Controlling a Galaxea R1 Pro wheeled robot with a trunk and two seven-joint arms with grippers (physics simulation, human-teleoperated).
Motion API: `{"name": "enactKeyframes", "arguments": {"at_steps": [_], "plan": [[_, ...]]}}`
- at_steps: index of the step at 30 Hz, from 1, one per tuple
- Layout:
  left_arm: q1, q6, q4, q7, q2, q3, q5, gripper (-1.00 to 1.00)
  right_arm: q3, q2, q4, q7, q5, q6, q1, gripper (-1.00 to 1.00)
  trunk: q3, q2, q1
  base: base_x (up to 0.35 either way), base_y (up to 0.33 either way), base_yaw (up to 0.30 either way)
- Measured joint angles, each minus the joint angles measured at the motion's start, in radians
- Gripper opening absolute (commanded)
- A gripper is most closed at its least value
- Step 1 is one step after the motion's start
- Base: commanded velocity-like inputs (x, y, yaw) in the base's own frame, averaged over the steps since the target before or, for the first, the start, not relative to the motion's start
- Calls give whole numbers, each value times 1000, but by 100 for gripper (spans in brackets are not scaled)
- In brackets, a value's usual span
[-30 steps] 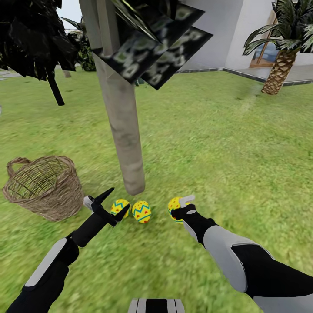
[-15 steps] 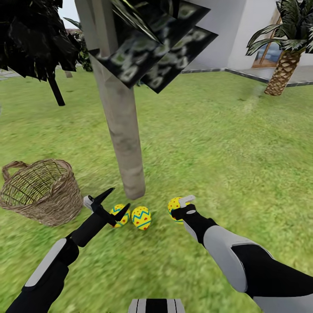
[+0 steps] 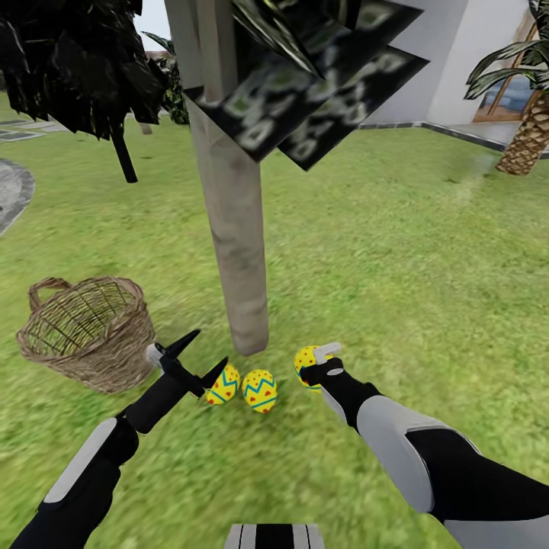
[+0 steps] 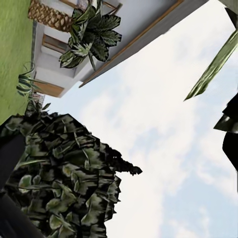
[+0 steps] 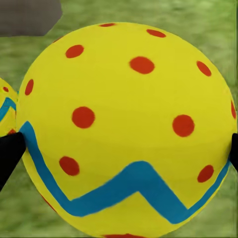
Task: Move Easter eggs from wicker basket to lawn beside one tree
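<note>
Two Easter eggs (image 3: 223, 383) (image 3: 260, 390) lie side by side on the lawn (image 3: 396, 252) at the foot of the pale tree (image 3: 238, 252). My right gripper (image 3: 314, 364) is shut on the third egg (image 3: 305, 361) (image 5: 124, 129), low over the grass just right of the pair; its black fingertips (image 5: 10, 153) press both sides of it. A lying egg (image 5: 5, 111) shows at that frame's edge. My left gripper (image 3: 201, 356) is open, its lower fingertip beside the left egg. The wicker basket (image 3: 88, 332) stands left of the trunk, no egg visible inside.
Dark angular foliage (image 3: 305, 84) hangs low in front of the trunk. A thin dark-trunked tree (image 3: 122, 156) stands at the back left, a grey stone patio (image 3: 11, 191) at the far left, a palm (image 3: 526, 145) and house wall (image 3: 442, 61) at the back right.
The whole head view has shifted, so tree, basket and lying eggs sit further right in the picture. Both arms keep their place in the view; the right gripper still holds its egg.
</note>
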Motion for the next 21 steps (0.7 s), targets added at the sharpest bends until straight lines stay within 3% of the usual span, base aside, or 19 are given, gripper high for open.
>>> {"name": "enactKeyframes", "arguments": {"at_steps": [4, 11, 21], "plan": [[0, 1, 0, 0, 0, 2, 0, 100, 0, 0, 0, -1, 0, 1, 0, -100, 0, 0, 0, 247, -77, 0], [0, 1, 0, -7, 0, 1, 2, 100, 0, 0, 0, 0, 0, -1, 0, -100, 0, 0, 1, 15, -4, 0], [0, 0, 0, -3, 0, 0, 0, 100, 0, 0, 0, 0, 0, 0, 0, -100, -39, -2, 5, 0, 0, 0]]}}
